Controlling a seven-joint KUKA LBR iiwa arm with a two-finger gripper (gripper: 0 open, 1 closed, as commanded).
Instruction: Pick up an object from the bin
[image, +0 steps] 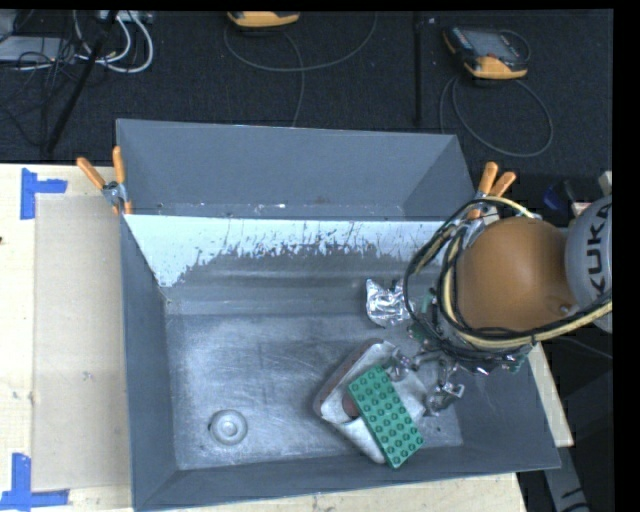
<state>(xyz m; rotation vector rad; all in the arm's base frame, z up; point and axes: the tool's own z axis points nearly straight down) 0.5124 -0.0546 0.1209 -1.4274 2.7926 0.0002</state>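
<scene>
Camera view: orange wrist cover and cables hide much of the gripper, so its opening cannot be told; it sits just beside a green studded plate at the bin's front right. Letters "KU" on the arm are cut off.
</scene>
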